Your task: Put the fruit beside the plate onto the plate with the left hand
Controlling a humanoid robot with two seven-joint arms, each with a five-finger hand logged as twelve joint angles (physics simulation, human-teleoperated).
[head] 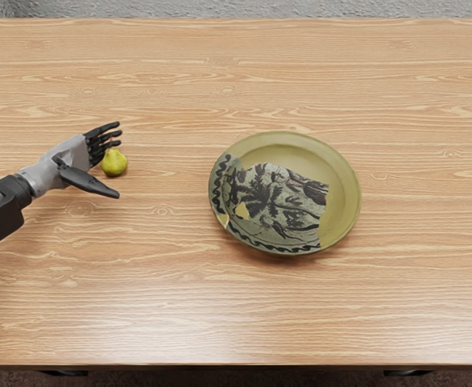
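A small yellow-green pear (113,163) lies on the wooden table, well left of the plate. The olive-green plate (342,181) with a dark floral pattern sits at centre right and holds no fruit. My left hand (99,161) comes in from the left edge and is right beside the pear, on its left. The fingers (104,139) are spread above and behind the fruit and the thumb (91,185) points out below it. The hand is open and does not close on the pear.
The wooden table (236,314) stretches across the whole view, its front edge near the bottom. Bare wood lies between the pear and the plate.
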